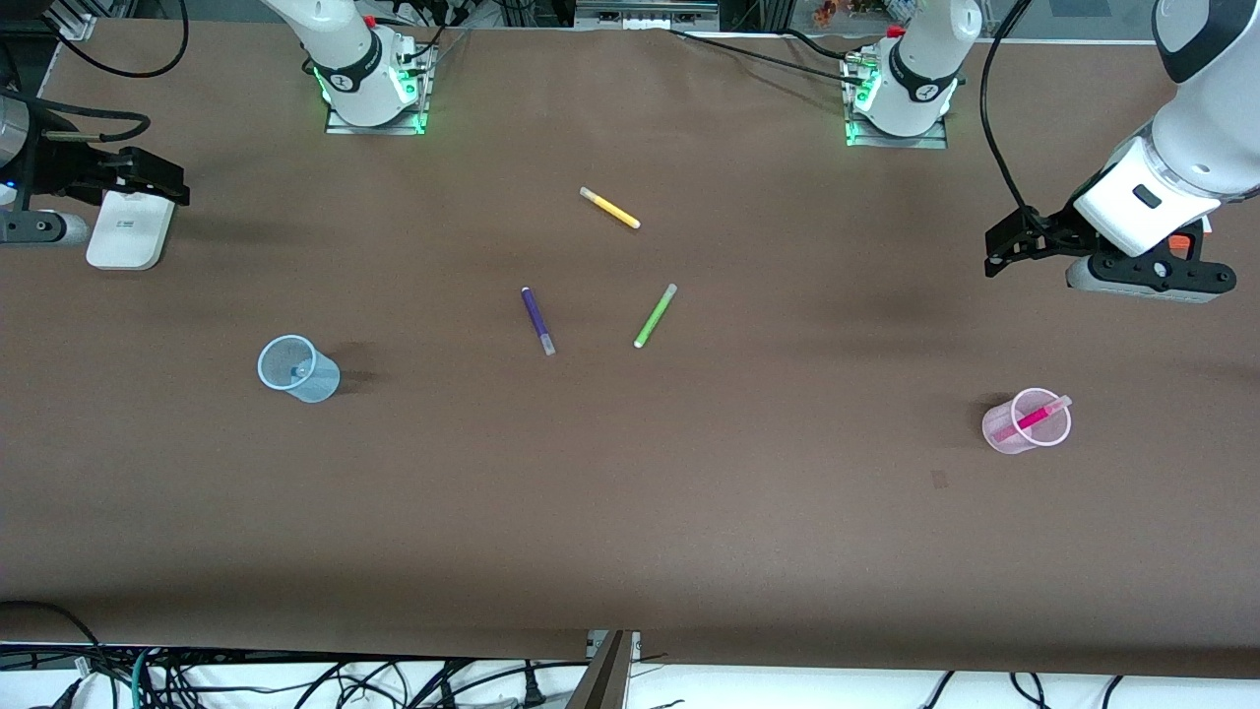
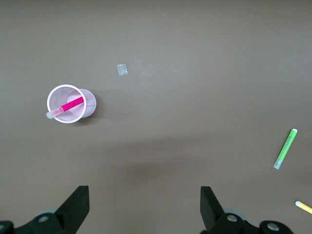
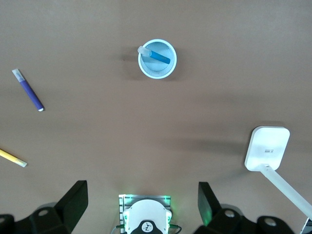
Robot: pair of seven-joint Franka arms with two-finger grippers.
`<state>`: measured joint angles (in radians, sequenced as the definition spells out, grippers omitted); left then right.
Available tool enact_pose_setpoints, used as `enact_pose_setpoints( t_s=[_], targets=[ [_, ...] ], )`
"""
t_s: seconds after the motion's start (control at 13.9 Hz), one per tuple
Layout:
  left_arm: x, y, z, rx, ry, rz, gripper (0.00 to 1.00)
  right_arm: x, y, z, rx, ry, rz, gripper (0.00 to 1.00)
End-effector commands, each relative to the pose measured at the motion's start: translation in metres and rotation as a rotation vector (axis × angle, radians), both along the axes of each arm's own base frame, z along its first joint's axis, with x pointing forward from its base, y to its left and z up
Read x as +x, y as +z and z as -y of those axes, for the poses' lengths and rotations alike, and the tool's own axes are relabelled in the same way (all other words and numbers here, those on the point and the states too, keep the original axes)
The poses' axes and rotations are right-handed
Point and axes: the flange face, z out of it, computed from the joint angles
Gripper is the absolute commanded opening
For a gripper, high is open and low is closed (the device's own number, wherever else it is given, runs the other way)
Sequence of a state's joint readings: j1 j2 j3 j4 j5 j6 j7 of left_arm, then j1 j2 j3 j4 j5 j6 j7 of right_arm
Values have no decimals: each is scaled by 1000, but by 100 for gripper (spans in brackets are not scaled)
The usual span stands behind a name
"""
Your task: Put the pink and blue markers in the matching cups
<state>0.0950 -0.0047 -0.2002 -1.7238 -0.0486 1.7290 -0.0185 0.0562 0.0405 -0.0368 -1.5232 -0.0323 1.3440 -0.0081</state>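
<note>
**Both markers sit in their cups; both grippers are up and empty**

From the front you can barely make out the blue marker [image 3: 157, 55]: only a dark smudge shows through the blue cup [image 1: 297, 369]. The right wrist view shows it clearly, leaning inside that cup with its clear cap against the rim. Your right gripper [image 1: 148, 182] is partly cut off at the frame edge in the front view, over the table's right-arm end beside a white device [image 1: 128, 228]; its fingers [image 3: 73, 200] stand wide apart with nothing between them. The blue cup lies nearer the front camera than that gripper.

The pink marker [image 1: 1032, 418] rests slanted in the pink cup [image 1: 1024, 433], its pale end poking over the rim. Your left gripper [image 1: 1014, 246] hangs over the left-arm end, fingers [image 2: 75, 204] spread and empty.

The purple pen [image 1: 537, 321], lime-green pen [image 1: 655, 315] and yellow pen [image 1: 610, 208] lie loose mid-table, between the two cups.
</note>
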Motion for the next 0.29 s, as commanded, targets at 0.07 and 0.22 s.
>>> enact_pose_setpoints(
  t_s=[0.07, 0.22],
  targets=[
    [-6, 4, 1, -24, 1, 9, 100, 4, 6, 1, -10, -4, 7, 100],
    [-6, 3, 2, -24, 1, 7, 100, 4, 6, 3, -9, -7, 5, 100]
  ],
)
